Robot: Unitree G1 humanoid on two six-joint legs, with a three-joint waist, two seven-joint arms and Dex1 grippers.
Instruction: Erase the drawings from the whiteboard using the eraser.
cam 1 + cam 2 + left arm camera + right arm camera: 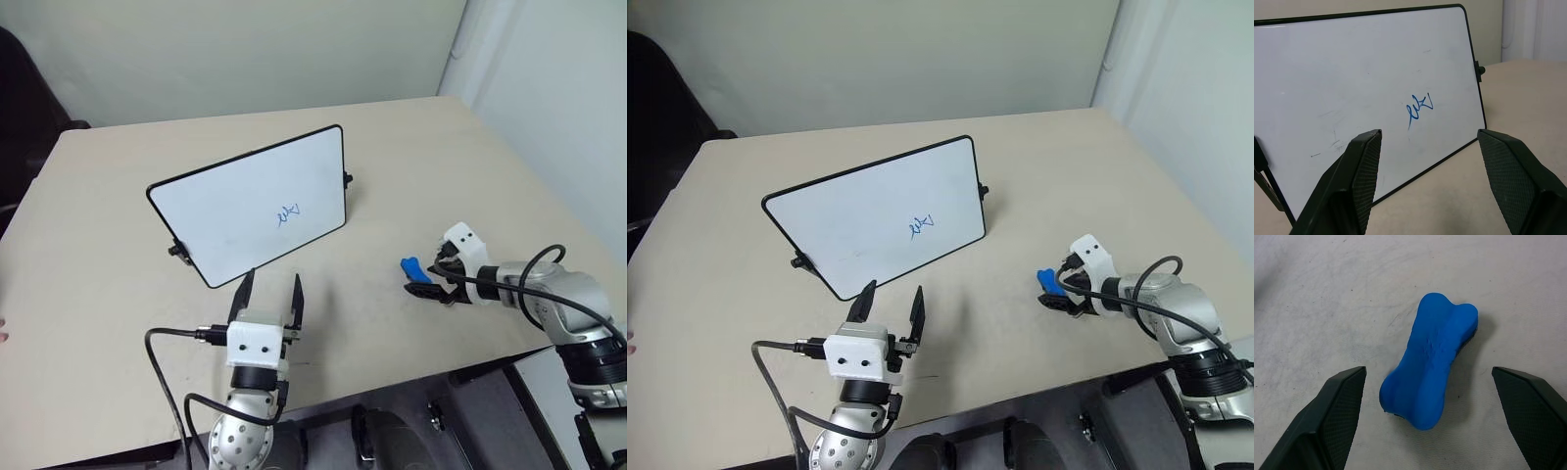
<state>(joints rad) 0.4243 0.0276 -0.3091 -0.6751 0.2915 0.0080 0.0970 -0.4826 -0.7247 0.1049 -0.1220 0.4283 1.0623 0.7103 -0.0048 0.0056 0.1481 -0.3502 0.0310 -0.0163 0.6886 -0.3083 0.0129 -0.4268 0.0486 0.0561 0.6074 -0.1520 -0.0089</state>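
Eraser (1432, 360) lies flat on the surface (118, 196) at the right of the frame, right claw (1427, 423) spread wide around it, not gripping. Left claw (1425, 183) hangs released facing the whiteboard (235, 211), blue scribble (289, 212) intact.

Items counted on the table (118, 196): one whiteboard (225, 201), propped near the middle, bearing one blue scribble of drawings (290, 212); one blue eraser (410, 266) toward the right edge. Grippers: two.

Whiteboard (235, 201) propped tilted, blue drawings (289, 212) intact; blue eraser (1432, 357) flat on table.
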